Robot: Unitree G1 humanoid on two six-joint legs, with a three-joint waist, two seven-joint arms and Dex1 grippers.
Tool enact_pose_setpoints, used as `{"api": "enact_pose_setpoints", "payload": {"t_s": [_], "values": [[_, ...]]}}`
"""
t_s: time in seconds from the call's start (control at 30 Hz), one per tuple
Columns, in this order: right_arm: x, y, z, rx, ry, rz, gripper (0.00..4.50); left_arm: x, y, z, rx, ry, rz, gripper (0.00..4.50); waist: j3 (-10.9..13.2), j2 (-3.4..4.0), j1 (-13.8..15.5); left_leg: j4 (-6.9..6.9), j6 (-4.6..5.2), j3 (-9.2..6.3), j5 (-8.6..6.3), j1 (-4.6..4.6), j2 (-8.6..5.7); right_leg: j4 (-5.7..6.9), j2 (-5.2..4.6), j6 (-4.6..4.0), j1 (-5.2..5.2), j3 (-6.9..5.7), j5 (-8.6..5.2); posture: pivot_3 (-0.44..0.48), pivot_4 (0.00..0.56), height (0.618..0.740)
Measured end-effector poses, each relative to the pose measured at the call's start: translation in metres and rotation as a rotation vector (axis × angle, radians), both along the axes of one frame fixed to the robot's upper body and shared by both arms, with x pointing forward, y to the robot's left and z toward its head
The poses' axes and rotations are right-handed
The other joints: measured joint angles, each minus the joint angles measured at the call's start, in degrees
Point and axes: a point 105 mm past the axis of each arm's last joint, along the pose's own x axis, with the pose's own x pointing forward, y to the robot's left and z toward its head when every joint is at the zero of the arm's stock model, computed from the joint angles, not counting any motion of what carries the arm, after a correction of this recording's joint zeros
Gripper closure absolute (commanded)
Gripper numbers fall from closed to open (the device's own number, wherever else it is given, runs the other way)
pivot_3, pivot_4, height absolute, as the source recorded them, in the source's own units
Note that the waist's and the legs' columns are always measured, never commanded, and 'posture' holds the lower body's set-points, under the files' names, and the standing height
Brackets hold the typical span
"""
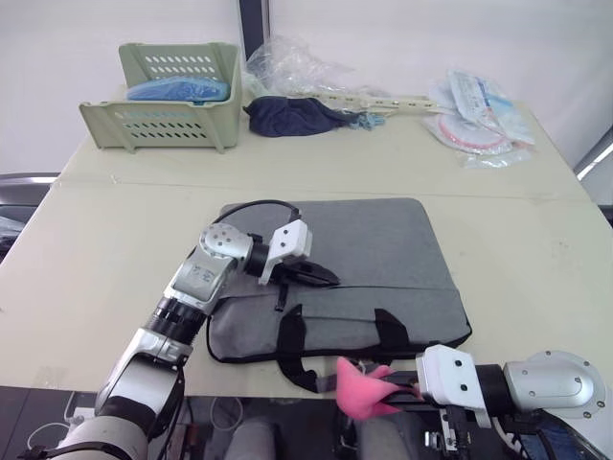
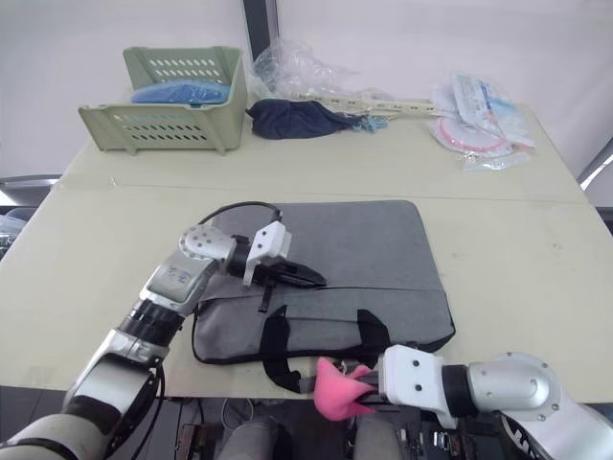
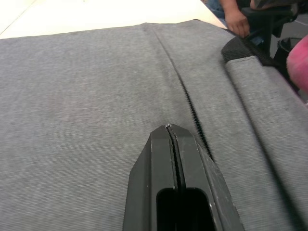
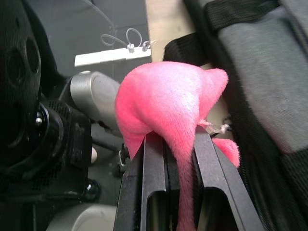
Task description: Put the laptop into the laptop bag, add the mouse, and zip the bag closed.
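The bag (image 1: 354, 268) lies flat on the table (image 1: 105, 240), near its front edge, long side across the robot's view, its black handles (image 1: 388, 328) at the near edge and partly hanging over it. A zipper line (image 3: 192, 113) runs across the grey fabric between the main panel and the front pocket. The left gripper (image 1: 326, 279) rests on top of the bag, left of its middle, with its two black fingers (image 3: 175, 168) pressed together and nothing between them (the wrist view shows their tips touching, just beside the zipper line). The right gripper (image 1: 397, 391) sits at the table's front edge, just below the handles, and is clamped on a pink plush charm (image 1: 362, 389); the fluffy pink body (image 4: 163, 103) bulges out above the fingertips while a thin part of it is pinched between the fingers. The charm touches or hangs just beside a black handle; which, I cannot tell. Farther back, well apart from the bag, a pale green basket (image 1: 172, 96) with something blue in it stands at the far left of the table, a dark navy cloth bundle (image 1: 292, 115) lies near the back middle with crumpled clear plastic (image 1: 297, 67) behind it, and some packets in clear wrap (image 1: 479, 115) lie at the far right.
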Motion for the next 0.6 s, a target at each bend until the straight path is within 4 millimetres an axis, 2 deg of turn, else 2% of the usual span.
{"api": "enact_pose_setpoints", "payload": {"t_s": [0.13,0.33,0.6], "values": [[0.0,0.002,-0.002,-0.016,-0.049,0.027,4.48,-0.009,-0.006,-0.004,0.004,-0.014,-0.003,4.5,0.0,-0.01,0.1,0.09,0.0,-0.12,0.0,-0.06,-0.01,-0.05,-0.01,0.03,0.06,-0.02,0.02,0.0,0.15,0.74],[-0.001,-0.003,-0.014,-0.054,-0.072,0.044,4.48,-0.011,-0.016,0.002,-0.047,-0.034,0.006,4.5,0.1,0.0,0.1,0.11,0.0,-0.13,0.0,-0.09,-0.02,-0.06,-0.01,0.07,0.06,-0.02,0.03,0.0,0.15,0.74],[0.004,-0.004,-0.017,-0.055,-0.113,0.049,4.48,-0.001,-0.008,-0.007,0.062,-0.107,0.023,4.5,0.1,0.01,0.0,0.1,-0.05,-0.12,0.03,-0.03,0.05,-0.01,0.04,0.06,0.21,0.02,0.03,0.0,0.15,0.74]]}}
